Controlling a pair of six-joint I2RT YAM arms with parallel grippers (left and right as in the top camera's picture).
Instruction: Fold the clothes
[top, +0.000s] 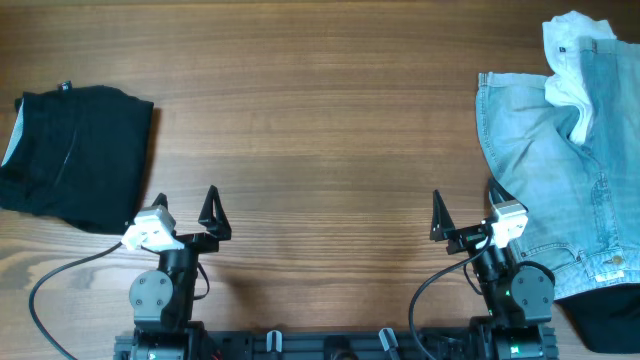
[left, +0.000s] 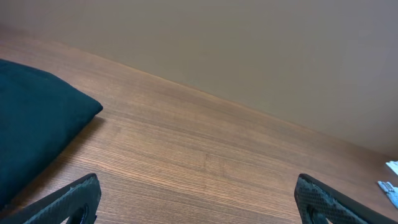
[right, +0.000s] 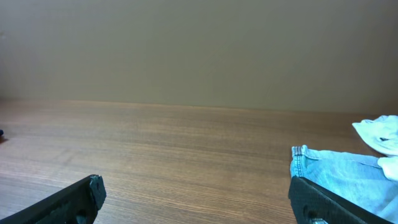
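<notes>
The clothes are found in two places. A pair of light blue jeans (top: 545, 190) is spread out unfolded at the right side of the bench (top: 320, 120). A crumpled white garment (top: 575, 70) is laid over their far corner. A dark piece of cloth (top: 612, 318) is seen under the near end of the jeans, at the front right corner. At the far left, well apart from this pile, a black garment (top: 75, 155) is folded into a compact rectangle, with a pale strip showing along its left edge.

The right gripper (top: 467, 212) is held near the front of the bench, just beside the left edge of the jeans. Whether the denim is touched cannot be told. Its jaws are spread wide and nothing is held between them. In the right wrist view a leg end of the jeans is seen just beyond one finger (right: 329, 202), with the white garment behind it.

The left gripper (top: 185, 208) is held near the front too, just beside the near right corner of the black garment. Its jaws are likewise spread wide and nothing is grasped. In the left wrist view wood grain is seen between them and the black garment lies off to the left.
</notes>
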